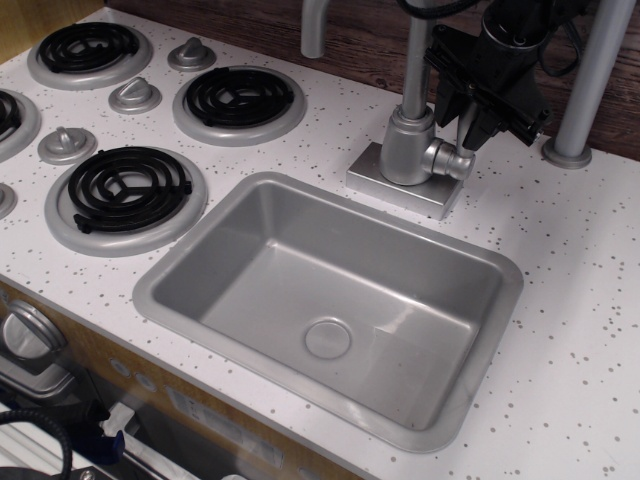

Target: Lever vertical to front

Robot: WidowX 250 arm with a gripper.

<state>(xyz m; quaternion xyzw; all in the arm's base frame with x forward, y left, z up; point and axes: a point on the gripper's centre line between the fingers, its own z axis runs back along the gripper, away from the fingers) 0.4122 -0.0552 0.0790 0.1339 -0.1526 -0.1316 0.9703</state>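
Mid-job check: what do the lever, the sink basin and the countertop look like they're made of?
Lever: probably plastic with a silver-grey satin finish; soft, dull highlights like the faucet column. Sink: likely the same grey moulded plastic, with rounded corners and a matte sheen, though painted metal can't be excluded. Countertop: white with dark speckles, smooth; looks like laminate or painted board.

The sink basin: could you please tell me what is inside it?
Inside the sink basin only a round drain shows on its floor; nothing else lies in it, and nothing covers it.
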